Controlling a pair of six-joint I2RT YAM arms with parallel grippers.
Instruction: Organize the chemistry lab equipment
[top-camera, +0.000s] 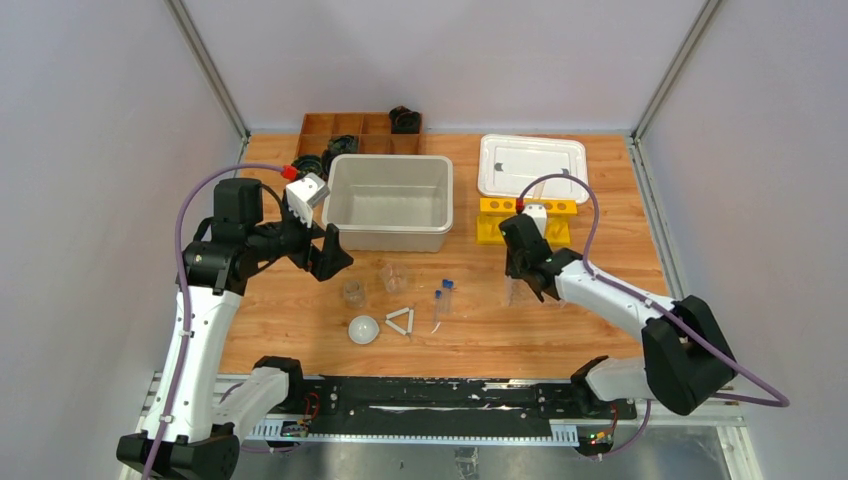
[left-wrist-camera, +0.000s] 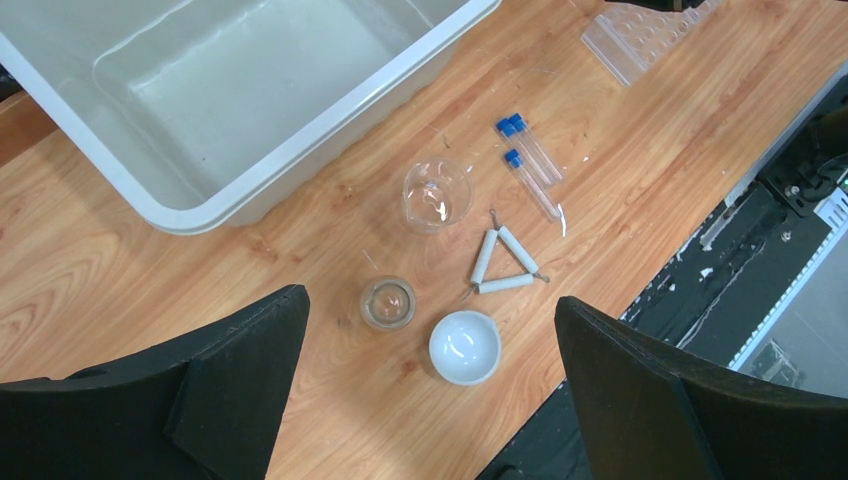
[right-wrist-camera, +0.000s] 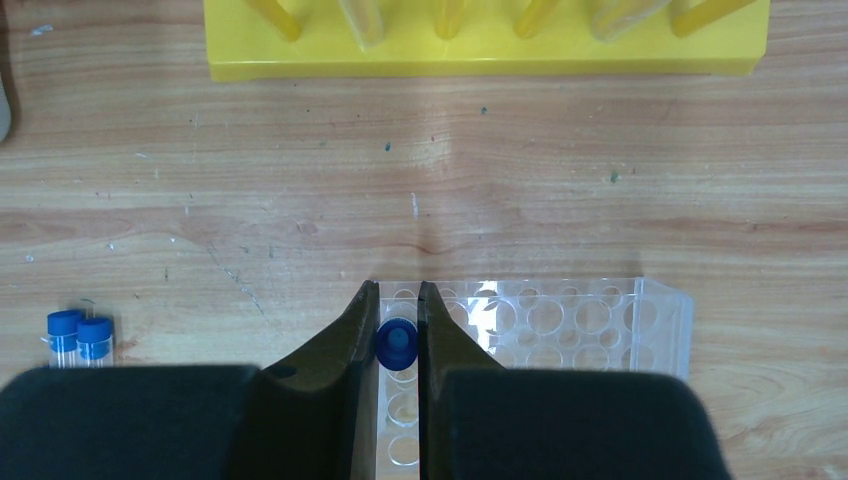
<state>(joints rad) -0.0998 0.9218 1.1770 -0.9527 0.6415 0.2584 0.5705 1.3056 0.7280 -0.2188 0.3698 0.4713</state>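
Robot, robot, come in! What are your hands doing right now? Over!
Left gripper open, empty. Right gripper shut on blue-capped tube, over clear rack. Nothing blocking the rack.

Glossy yellow rack (right-wrist-camera: 487, 50) — grained wooden table (right-wrist-camera: 300, 180)

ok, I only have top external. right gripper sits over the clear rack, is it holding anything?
Observer: Yes. In the right wrist view, the right gripper is shut on a blue-capped tube, with the cap between the fingers.
Operator: Lined up with the rack?
Observer: The tube is over the end holes of the rack. I can't tell if its tip is in one.
Operator: How many tubes loose on the table?
Observer: The left wrist view shows three loose tubes, two of them side by side and the third just beside that pair.
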